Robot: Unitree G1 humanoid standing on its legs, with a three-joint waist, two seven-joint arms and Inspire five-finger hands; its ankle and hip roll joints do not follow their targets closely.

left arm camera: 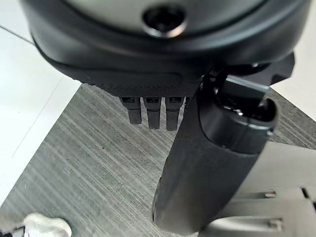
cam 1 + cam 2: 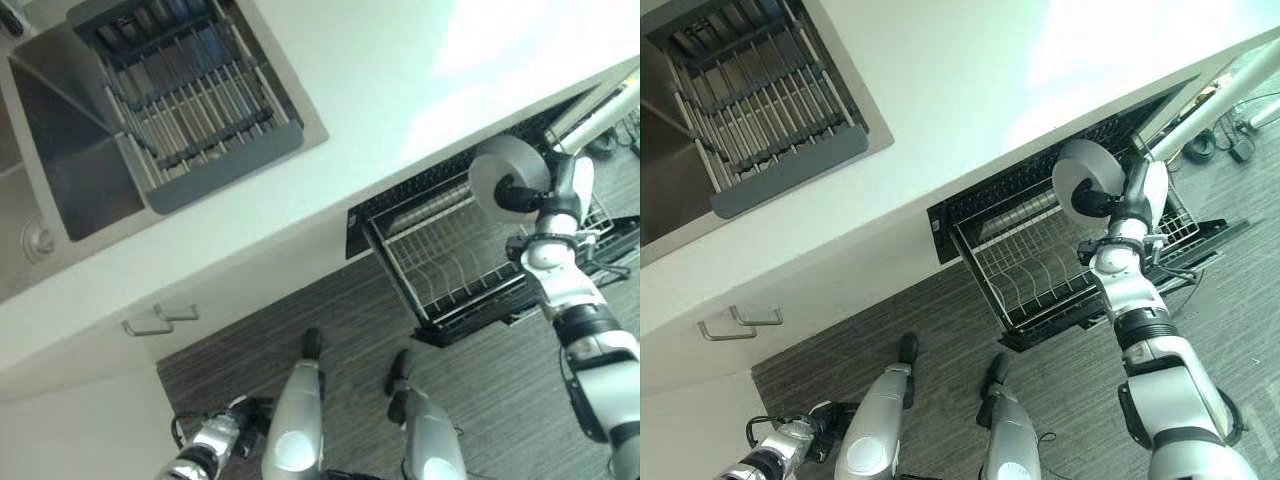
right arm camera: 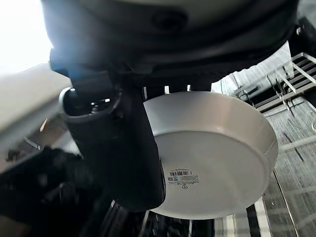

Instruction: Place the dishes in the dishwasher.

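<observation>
A white round dish (image 2: 503, 176) (image 3: 217, 153) hangs above the pulled-out dishwasher rack (image 2: 450, 262), held on edge by my right hand (image 2: 524, 194), whose thumb (image 3: 118, 143) and fingers pinch its rim. The rack's wire tines stand bare below the dish. The dishwasher opening (image 2: 1040, 190) lies under the counter edge. My left hand (image 2: 250, 412) hangs low by my side over the floor, its fingers (image 1: 153, 111) straight and holding nothing.
A pale countertop (image 2: 400, 80) runs across the scene, with a steel sink (image 2: 70, 160) and a grey drying rack (image 2: 190, 100) set over it. A cabinet front with handles (image 2: 160, 318) sits below. Grey striped flooring (image 2: 500, 400) lies in front of the dishwasher.
</observation>
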